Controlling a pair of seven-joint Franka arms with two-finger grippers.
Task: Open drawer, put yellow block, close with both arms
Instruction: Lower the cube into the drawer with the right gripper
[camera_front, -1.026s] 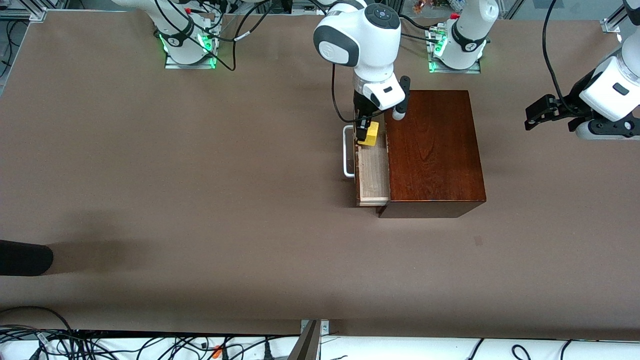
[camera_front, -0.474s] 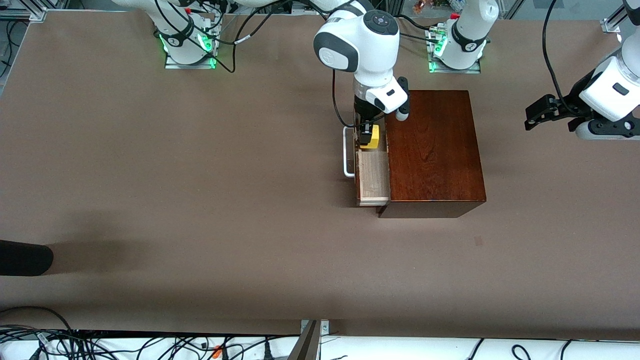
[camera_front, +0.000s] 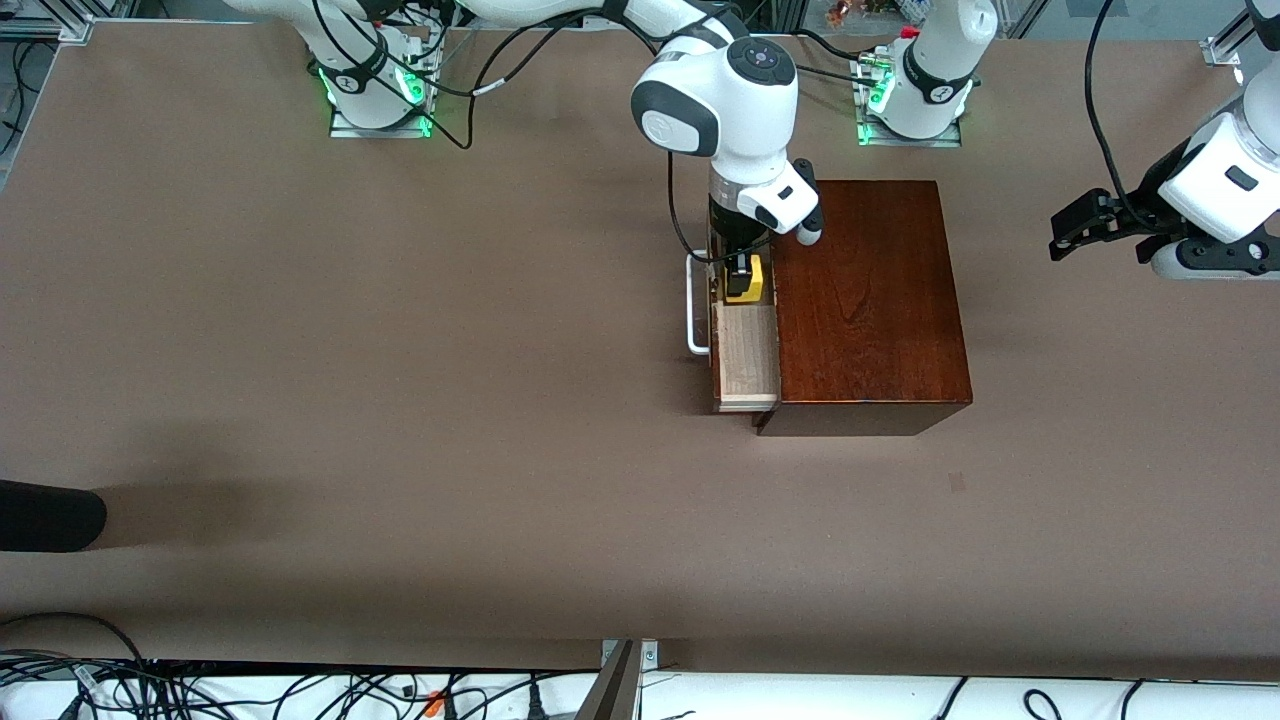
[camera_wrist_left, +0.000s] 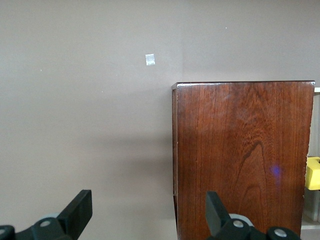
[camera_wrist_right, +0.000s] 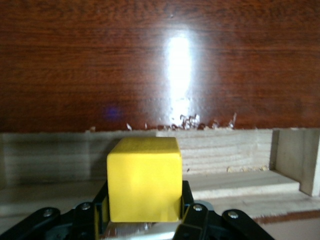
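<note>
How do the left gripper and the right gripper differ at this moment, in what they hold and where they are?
The right gripper has its jaws shut on the yellow block; the left gripper has open jaws and holds nothing. The right gripper is over the open drawer, while the left gripper waits above the bare table, past the wooden box at the left arm's end. Both are black and two-fingered.
</note>
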